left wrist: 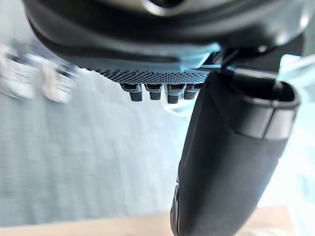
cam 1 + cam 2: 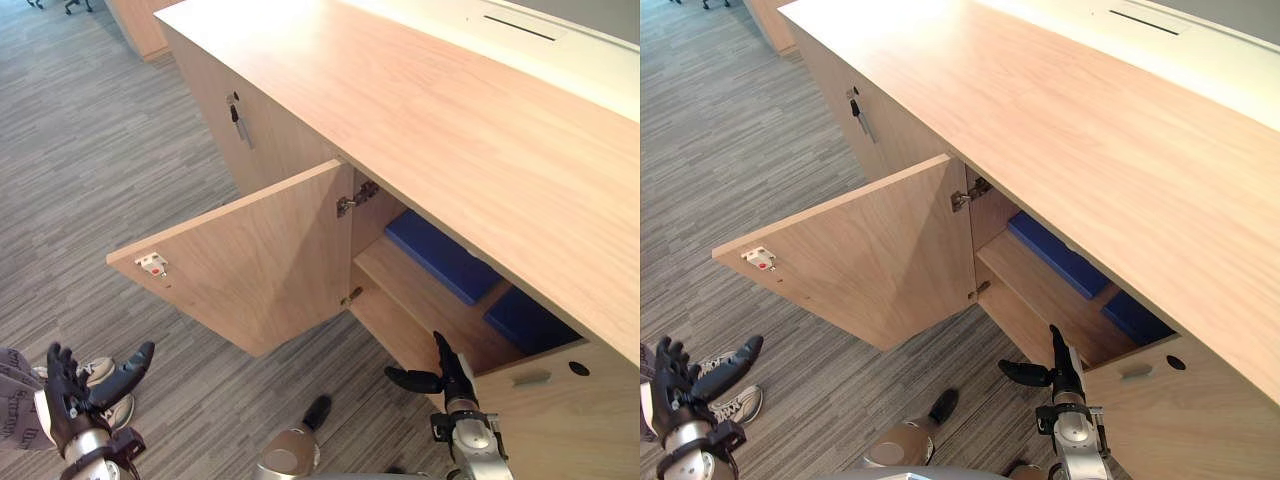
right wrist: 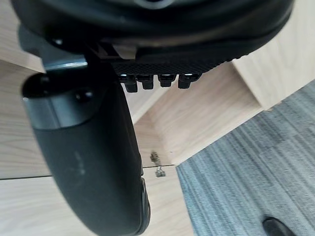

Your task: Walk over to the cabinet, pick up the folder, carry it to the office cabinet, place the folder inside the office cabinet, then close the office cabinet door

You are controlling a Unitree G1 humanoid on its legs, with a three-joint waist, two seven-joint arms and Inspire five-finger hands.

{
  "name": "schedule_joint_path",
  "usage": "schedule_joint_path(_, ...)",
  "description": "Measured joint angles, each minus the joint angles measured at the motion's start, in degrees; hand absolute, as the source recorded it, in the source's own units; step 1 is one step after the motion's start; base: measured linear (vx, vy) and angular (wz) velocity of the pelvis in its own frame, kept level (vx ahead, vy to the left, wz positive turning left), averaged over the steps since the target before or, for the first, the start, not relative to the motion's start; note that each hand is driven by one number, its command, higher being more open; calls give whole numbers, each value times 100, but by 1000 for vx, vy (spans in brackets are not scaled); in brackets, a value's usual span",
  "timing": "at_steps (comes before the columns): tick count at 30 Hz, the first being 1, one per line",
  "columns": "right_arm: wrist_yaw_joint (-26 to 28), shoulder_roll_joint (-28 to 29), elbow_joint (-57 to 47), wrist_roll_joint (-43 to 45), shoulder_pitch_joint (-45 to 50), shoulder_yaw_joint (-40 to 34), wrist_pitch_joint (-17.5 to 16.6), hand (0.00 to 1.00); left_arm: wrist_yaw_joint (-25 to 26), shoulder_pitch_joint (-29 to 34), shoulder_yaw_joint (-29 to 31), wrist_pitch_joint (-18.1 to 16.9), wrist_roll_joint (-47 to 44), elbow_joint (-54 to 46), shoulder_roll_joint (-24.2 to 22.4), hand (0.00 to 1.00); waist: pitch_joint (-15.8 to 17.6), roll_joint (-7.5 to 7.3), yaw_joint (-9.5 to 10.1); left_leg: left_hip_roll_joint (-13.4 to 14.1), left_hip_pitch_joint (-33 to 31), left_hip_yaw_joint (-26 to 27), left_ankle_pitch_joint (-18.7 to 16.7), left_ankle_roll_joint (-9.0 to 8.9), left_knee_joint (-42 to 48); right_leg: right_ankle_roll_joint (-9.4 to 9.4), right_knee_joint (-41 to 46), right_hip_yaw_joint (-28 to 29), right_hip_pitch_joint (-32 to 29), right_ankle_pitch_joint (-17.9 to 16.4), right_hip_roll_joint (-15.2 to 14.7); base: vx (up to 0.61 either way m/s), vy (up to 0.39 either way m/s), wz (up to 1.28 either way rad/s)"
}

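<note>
Cabinet door (image 2: 260,250) open between left hand (image 2: 65,405) and right hand (image 2: 455,380), both spread and empty; swung shut, it could strike the right

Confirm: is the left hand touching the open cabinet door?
Apart. In the left eye view the left hand hangs low by the view's lower left corner, with bare carpet showing between it and the cabinet door.

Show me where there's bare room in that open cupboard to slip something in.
Inside the cabinet, the bare shelf strip in front of the blue folders, by the hinges of the open door, is free. The back is crowded: the folders fill it. The wide cabinet top is bare too. The right hand, open, hangs just before the opening.
</note>
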Motion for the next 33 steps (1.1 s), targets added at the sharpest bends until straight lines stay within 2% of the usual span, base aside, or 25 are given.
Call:
schedule_joint_path(2,29,-16,-50,1,19,-2,-3,100,-37,-87,-22,-83,21,-143,157,100,-25,-2,-86,-13,7,15,1,-2,3,-4,9,40,-1,-14,-3,-7,-40,0)
schedule_joint_path(5,74,-44,-44,10,99,-5,-6,100,-28,-322,-309,-126,260,-141,578,100,-64,-12,-115,-7,56,76,0,-4,-7,-10,15,146,-3,-31,-3,-36,-24,-10)
schedule_joint_path(7,96,-44,-35,10,165,-4,-7,100,-31,-420,-411,-143,390,-131,698,100,-85,-33,-151,8,84,135,-1,-5,-17,-11,15,223,-14,-30,8,-61,-19,-17)
schedule_joint_path(12,113,-34,256,50,359,-50,-10,100,-19,-597,-454,-151,584,259,1001,100,-247,-197,-252,154,189,320,20,-44,-167,-28,-11,456,-95,-17,112,-63,-36,-21)
schedule_joint_path(16,112,19,478,145,411,-107,-9,100,30,-875,-498,-114,668,891,1137,100,-272,-233,-273,310,245,368,42,-61,-257,-97,-229,533,-43,129,298,-62,-67,-15)
schedule_joint_path(22,110,65,613,144,415,-111,-8,100,230,-949,-644,-106,663,1044,1140,100,-290,-238,-351,462,251,448,167,-74,-463,-134,-392,623,-109,251,443,-54,-38,-8)
schedule_joint_path(25,101,134,618,135,411,-130,-7,100,422,-893,-631,-107,556,1031,916,100,-318,-219,-351,526,292,606,172,-71,-497,-156,-499,785,-124,356,514,-32,-16,-27)
schedule_joint_path(28,74,207,633,124,396,-189,-7,100,555,-528,-627,-114,357,685,360,100,-336,-210,-363,552,307,802,182,-58,-513,-155,-519,1012,-221,437,534,-35,13,-37)
schedule_joint_path(30,19,286,633,121,403,-253,-7,100,602,47,-754,-144,111,35,-209,100,-335,-215,-370,562,305,973,181,-58,-522,-152,-512,1247,-323,481,549,-39,29,-35)
schedule_joint_path(33,-48,397,634,121,482,-285,1,100,602,764,-1203,-278,-134,-596,-592,100,-330,-225,-361,565,321,1043,150,-102,-520,-147,-472,1493,-376,484,572,-49,17,-14)
